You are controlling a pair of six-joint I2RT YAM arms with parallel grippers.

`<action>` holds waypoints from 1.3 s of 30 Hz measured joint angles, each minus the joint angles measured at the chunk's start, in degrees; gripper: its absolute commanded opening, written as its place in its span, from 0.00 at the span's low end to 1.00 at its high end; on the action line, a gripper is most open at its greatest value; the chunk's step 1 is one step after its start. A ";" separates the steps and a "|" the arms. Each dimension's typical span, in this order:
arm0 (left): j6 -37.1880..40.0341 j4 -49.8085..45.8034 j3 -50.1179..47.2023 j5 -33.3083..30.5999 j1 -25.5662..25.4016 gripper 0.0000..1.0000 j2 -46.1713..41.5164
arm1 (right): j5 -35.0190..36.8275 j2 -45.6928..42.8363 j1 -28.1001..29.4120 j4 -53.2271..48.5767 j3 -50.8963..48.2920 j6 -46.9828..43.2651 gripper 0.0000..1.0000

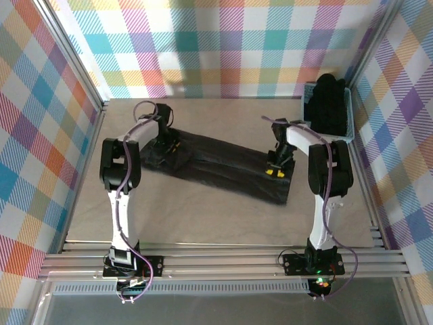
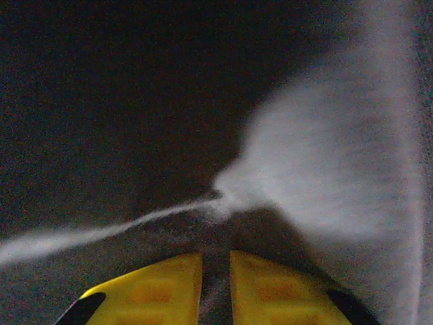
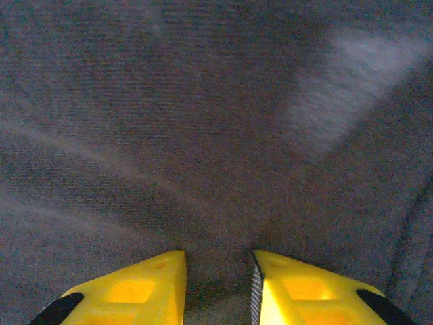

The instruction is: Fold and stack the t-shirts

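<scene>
a plain black t-shirt (image 1: pixel 223 162) of thin soft fabric lies stretched across the beige table (image 1: pixel 203 217), from far left to nearer right. the left gripper (image 1: pixel 164 141) sits on its left end. in the left wrist view its yellow fingers (image 2: pixel 162 288) are almost together, with a pucker of cloth pinched between them. the right gripper (image 1: pixel 276 170) presses on the right end, its fingers (image 3: pixel 304 288) a little wider apart, with bunched fabric caught in the gap. more black t-shirts (image 1: pixel 328 101) fill a light blue plastic lattice basket (image 1: pixel 350 115) at far right.

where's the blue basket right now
In the top view the light blue basket sits at the far right corner of the table, beyond the right arm.
</scene>
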 measured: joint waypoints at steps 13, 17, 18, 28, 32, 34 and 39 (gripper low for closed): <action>-3.58 14.10 39.52 8.50 -10.36 0.23 27.89 | -18.18 -10.91 20.26 8.55 -19.82 19.96 0.34; -7.17 18.88 46.16 10.54 -13.75 0.25 33.14 | -25.53 -10.25 22.91 15.76 -21.14 28.22 0.35; -7.82 19.58 47.15 10.80 -14.14 0.26 33.88 | -26.99 -9.68 23.30 17.38 -21.09 29.86 0.35; -6.43 13.86 54.10 9.18 -14.21 0.56 34.27 | -27.30 -8.83 24.13 20.70 -15.58 36.54 0.43; -0.24 4.72 46.45 5.77 -13.46 0.54 23.50 | -23.10 -15.58 22.67 16.17 -14.12 33.79 0.48; 3.13 4.00 33.99 5.31 -13.35 0.50 12.39 | -21.38 -20.74 20.52 13.81 -14.14 31.26 0.49; 11.47 3.74 -3.89 8.72 -13.73 0.46 -20.94 | -18.34 -31.06 14.40 9.09 -16.90 22.93 0.50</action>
